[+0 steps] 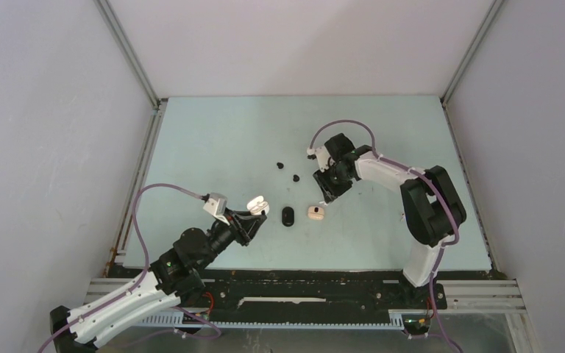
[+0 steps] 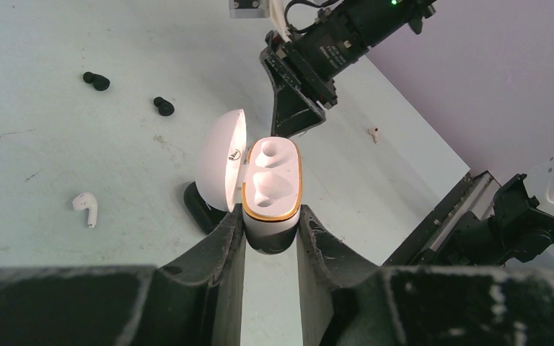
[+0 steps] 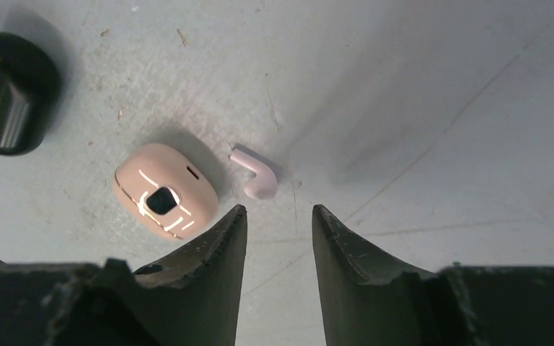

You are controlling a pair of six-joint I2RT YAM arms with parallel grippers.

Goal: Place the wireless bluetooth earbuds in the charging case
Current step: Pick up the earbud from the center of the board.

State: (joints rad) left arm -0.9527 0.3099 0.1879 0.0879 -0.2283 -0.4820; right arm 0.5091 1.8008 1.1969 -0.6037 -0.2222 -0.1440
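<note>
Table [image 1: 213,132]: pale, scuffed, with grey walls around it.
Left gripper [image 2: 270,216]: we saw it clamped on the white case [image 2: 273,180], lid open, both sockets empty.
Right gripper [image 3: 279,213]: jaws apart, empty, above the pink earbud [image 3: 256,176] lying on the table.
Risk: we feared an off-centre pinch would flick it against the pink case [image 3: 164,200] just beside.
</note>
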